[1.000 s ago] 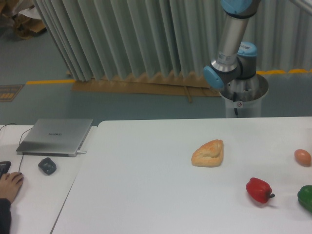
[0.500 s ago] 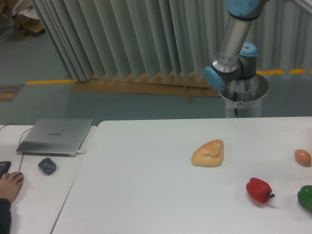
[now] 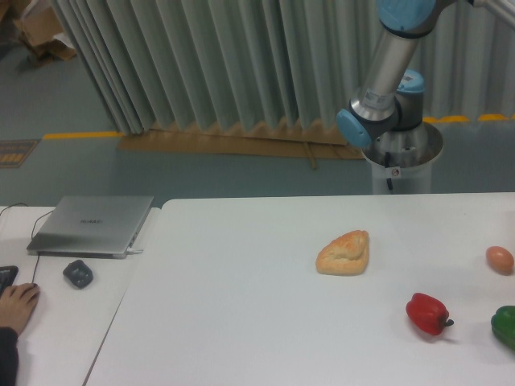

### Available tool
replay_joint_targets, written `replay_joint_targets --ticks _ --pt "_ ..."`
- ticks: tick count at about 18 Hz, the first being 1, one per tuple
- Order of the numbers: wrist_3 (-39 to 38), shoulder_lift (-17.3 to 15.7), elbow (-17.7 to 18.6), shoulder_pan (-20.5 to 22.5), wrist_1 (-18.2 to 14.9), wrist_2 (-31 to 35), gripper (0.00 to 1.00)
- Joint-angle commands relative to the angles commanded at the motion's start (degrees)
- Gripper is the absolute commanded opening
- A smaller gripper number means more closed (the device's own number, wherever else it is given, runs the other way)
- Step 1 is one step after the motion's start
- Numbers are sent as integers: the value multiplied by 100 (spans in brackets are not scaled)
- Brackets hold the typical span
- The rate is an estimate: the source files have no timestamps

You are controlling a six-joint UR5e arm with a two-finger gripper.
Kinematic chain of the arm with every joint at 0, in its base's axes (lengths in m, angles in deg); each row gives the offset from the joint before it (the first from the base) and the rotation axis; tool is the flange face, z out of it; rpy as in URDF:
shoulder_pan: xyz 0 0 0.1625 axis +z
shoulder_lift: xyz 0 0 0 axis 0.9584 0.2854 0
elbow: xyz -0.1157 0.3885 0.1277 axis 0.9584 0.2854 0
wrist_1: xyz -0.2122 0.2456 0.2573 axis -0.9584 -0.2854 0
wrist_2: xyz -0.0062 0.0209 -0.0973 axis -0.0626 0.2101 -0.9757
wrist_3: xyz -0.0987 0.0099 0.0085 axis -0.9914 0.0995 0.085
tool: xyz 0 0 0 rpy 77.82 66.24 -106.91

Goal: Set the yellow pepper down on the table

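**Arm swinging right; pepper and gripper both out of frame**

Shifted slightly down and to the right over the last second: the arm's upper link (image 3: 392, 60), blue joint cap now cut by the top edge. Nothing else changed on the tabletop.

Gripper: not visible anywhere in the camera view (arm runs off the top right corner), so no telling whether loose, clamped, or carrying anything.

Yellow pepper: not seen. Not on the table (image 3: 241, 305), not in any visible part of the scene. Possibly held by the gripper off-frame, going by the task, but only a guess.

On the table: bread roll (image 3: 344, 252) near centre; egg (image 3: 500, 260) at right edge; red pepper (image 3: 427, 314) toward the front right; green pepper (image 3: 505, 325) just beside it, cut by the frame edge.

On the side desk (image 3: 56, 322): closed laptop (image 3: 92, 225), mouse (image 3: 78, 273), a person's hand (image 3: 16, 305) at the lower left.

Key relation for the coming move: cannot be fixed from here. Direction from tool to pepper unknown, both hidden. Open white surface left of the bread roll looks the likeliest set-down area, well apart from the other food.
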Motion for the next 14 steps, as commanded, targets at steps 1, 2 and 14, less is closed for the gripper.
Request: replay_joint_targets --ticks 1,2,14 --pt "0 0 0 0 0 0 100" --pt "0 0 0 0 0 0 100" --pt "-184 -26 -26 -26 -44 264 47"
